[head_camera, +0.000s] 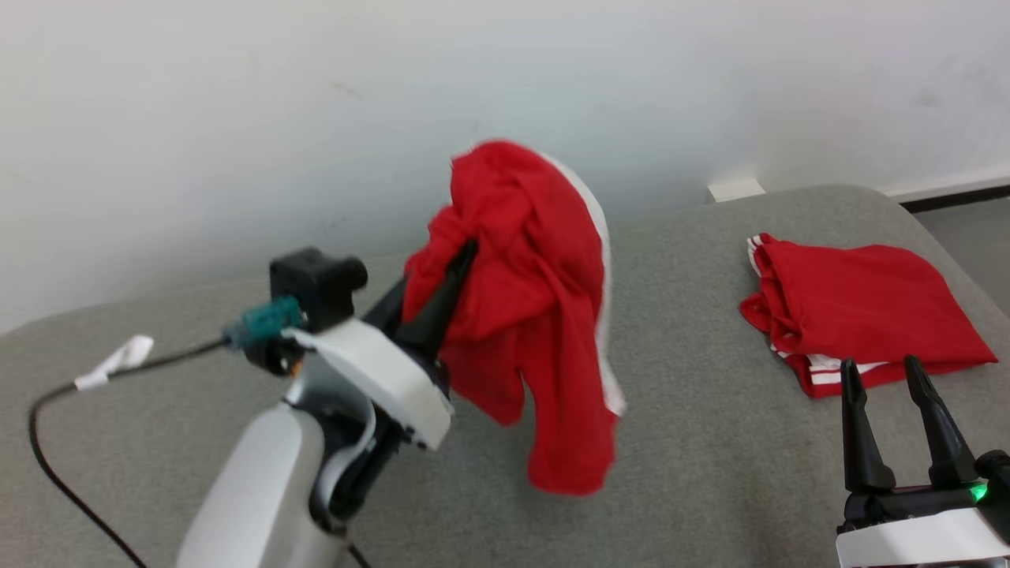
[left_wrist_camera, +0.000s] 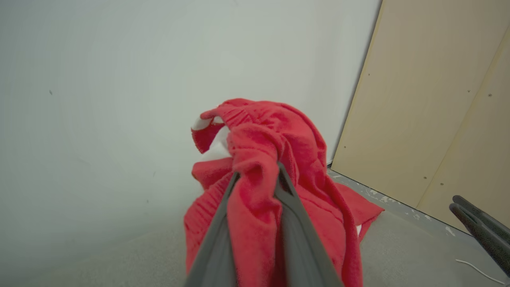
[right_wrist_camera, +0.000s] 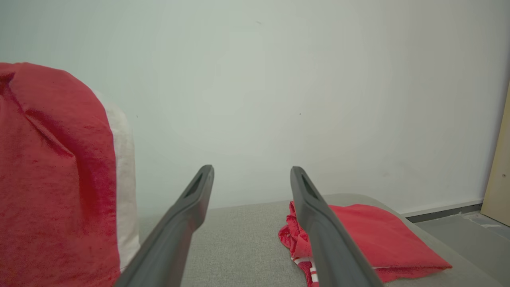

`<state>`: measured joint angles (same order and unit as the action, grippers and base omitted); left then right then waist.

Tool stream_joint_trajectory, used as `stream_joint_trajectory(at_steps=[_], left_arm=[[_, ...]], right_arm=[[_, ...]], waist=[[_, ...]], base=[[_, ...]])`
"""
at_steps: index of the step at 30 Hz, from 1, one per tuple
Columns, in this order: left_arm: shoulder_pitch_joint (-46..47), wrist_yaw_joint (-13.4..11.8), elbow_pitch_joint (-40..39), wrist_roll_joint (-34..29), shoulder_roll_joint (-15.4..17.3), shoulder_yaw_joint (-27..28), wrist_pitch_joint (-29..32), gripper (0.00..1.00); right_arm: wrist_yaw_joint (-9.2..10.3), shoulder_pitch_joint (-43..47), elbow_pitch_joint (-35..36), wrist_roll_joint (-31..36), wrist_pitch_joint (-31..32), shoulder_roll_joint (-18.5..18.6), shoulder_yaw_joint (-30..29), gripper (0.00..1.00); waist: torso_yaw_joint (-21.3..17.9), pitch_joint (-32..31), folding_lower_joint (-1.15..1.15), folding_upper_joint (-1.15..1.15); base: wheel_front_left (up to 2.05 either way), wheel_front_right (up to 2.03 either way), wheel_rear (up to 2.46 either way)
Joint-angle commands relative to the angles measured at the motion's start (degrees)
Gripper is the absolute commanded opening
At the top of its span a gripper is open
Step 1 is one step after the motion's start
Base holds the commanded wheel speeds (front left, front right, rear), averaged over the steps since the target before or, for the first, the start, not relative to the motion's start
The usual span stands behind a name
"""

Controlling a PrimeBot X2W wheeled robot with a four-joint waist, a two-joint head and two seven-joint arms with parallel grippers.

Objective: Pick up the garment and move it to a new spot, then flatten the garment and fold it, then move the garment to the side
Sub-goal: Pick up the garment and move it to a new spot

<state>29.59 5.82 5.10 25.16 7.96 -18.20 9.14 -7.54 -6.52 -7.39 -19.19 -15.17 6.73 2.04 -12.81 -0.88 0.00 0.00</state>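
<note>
While clamped between left fingers [head_camera: 439,304] | garment [head_camera: 544,300] hangs above grey surface [head_camera: 710,442]

I have a grey counter [head_camera: 694,331] in front of me. Its top is soft grey cloth and its corners are round. The far edge runs along a white wall [head_camera: 237,118]. On my right side a folded red garment [head_camera: 860,308] with white stripes lies flat on the counter, near the far corner. On my left side a thin black cable [head_camera: 47,457] runs over the cloth, with a small white tag [head_camera: 118,359] on it. A hanging red garment [head_camera: 544,315] is over the middle. Its low end may touch the counter, but I cannot tell.
</note>
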Motion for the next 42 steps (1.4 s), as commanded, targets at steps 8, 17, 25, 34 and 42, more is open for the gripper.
stream_joint_trajectory(at_steps=[8,17,25,34,42], left_arm=[[-9.7,-1.2,11.5,-1.03,-0.61,-1.04,-7.96,0.0],[-8.04,-0.16,24.49,-1.4,-0.49,-1.41,-14.97,1.0],[-7.11,-0.12,22.43,-2.3,1.41,-1.13,-22.01,1.0],[-15.21,-3.92,13.07,-3.44,4.95,4.5,-24.29,1.0],[-24.13,-5.26,4.82,-4.61,3.94,10.54,-24.26,1.0]], right_arm=[[0.13,0.58,-0.41,0.37,0.08,-0.21,0.08,1.0],[0.13,-0.1,-1.27,0.76,0.08,0.58,1.05,1.0],[0.13,1.06,-1.82,0.36,0.09,1.3,1.4,1.0],[0.13,2.43,-1.69,0.15,0.08,1.42,2.25,1.0],[0.13,3.44,-1.68,0.02,0.08,1.29,2.08,1.0]], waist=[[-1.6,3.28,0.0,0.0],[2.32,3.34,0.0,0.0],[6.24,1.66,0.0,0.0],[8.24,0.65,0.0,0.0],[9.14,0.84,0.0,0.0]], base=[[0.0,0.0,0.0],[0.0,0.0,0.0],[0.0,0.0,0.0],[0.0,0.0,0.0],[0.0,0.0,0.0]])
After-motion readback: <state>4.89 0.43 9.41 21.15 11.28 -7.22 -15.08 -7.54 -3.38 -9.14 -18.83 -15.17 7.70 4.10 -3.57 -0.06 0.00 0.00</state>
